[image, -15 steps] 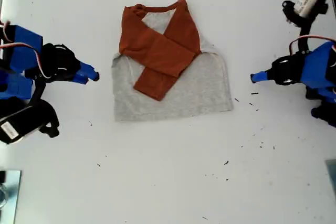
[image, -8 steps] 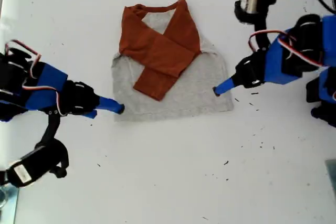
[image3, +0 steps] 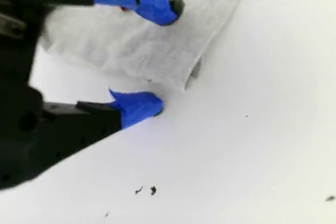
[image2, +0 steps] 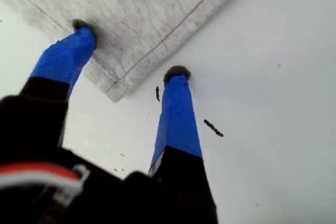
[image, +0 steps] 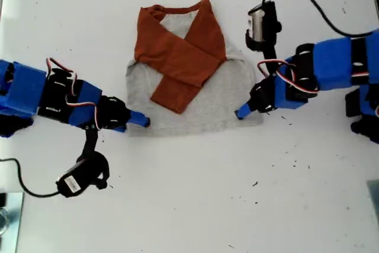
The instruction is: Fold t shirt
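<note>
T shirt (image: 204, 111) lies flat on the white table (image: 189, 199), midway across and nearer the table edge at the exterior view's top. Both rust sleeves (image: 177, 63) are crossed over the grey body. The hem faces the exterior view's bottom.

First gripper (image2: 128, 51) is at the hem corner on the exterior view's right (image: 240, 112). Its jaws are apart and straddle the corner: one fingertip (image2: 81, 29) presses on the fabric, the other (image2: 176, 73) sits on bare table just off the hem. Nothing is pinched yet.

Second gripper (image3: 167, 59) is at the hem corner on the exterior view's left (image: 144, 121), in the same posture. Jaws are apart, one tip (image3: 173, 8) is on the cloth and one (image3: 152, 107) is on the table beside the edge. It is not clamped either.

Judgement on handling:
- The cloth is thin knit, light and limp, with no stiffness. It will sag and drag between the two hold points.
- The stitched hem is the thickest, firmest part, so the corners are the right place to grip.
- Each lower jaw likely needs to slide under the hem so it catches both layers. A top-layer-only pinch would peel the shirt open.
- The table looks smooth, so the shirt may slide when pushed.
- The loose crossed sleeves could shift if the lift is fast or uneven, so both corners should rise together.
</note>
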